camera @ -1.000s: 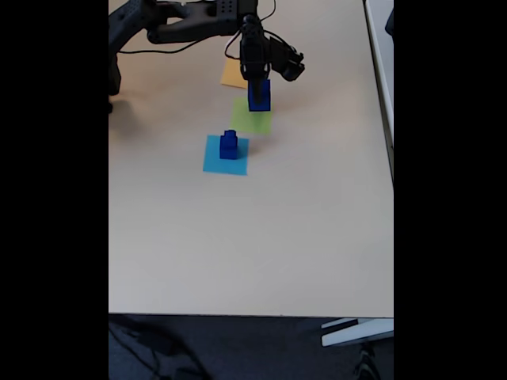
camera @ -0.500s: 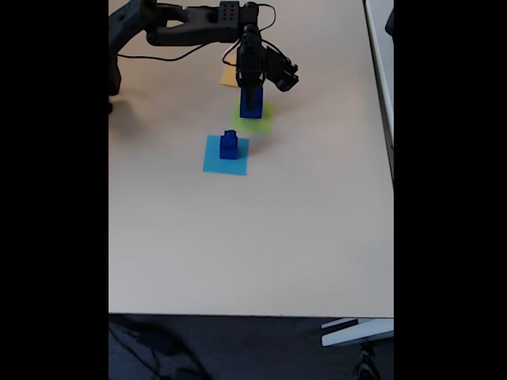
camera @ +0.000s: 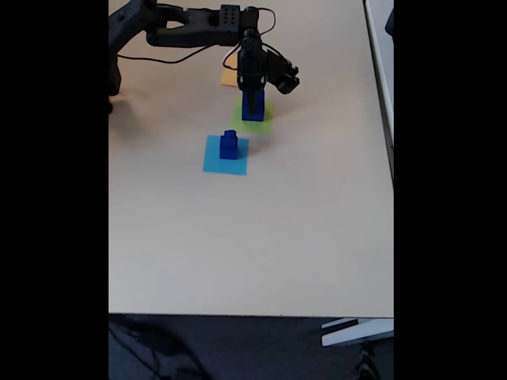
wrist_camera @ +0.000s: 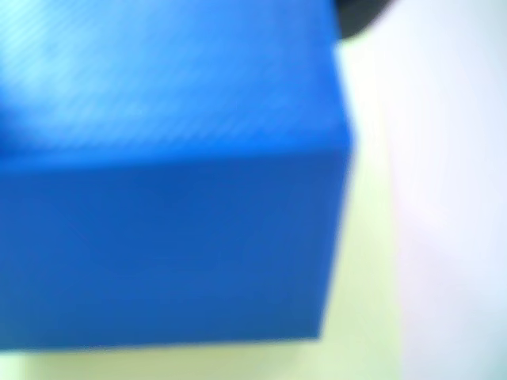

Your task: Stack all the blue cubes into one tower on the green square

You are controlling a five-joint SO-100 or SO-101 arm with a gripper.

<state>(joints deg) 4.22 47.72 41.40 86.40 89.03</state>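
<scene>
In the fixed view my gripper (camera: 253, 100) points straight down, shut on a large blue cube (camera: 253, 108). The cube is low on the green square (camera: 262, 123); I cannot tell whether it touches the patch. In the wrist view the same blue cube (wrist_camera: 158, 198) is blurred and very close, with the green square (wrist_camera: 364, 324) showing below and to its right. A short stack of smaller blue cubes (camera: 229, 145) stands on a flat light blue square (camera: 214, 162), in front of and left of the green square.
An orange-yellow square (camera: 229, 77) lies behind the green one, partly covered by the arm (camera: 190, 24). The arm's base and cable are at the table's far left. The beige table (camera: 253, 237) has open room toward its front edge.
The gripper has come down and slightly toward the front with the blue cube, from above the green square's far edge to low on the square. The stack on the light blue square has not moved.
</scene>
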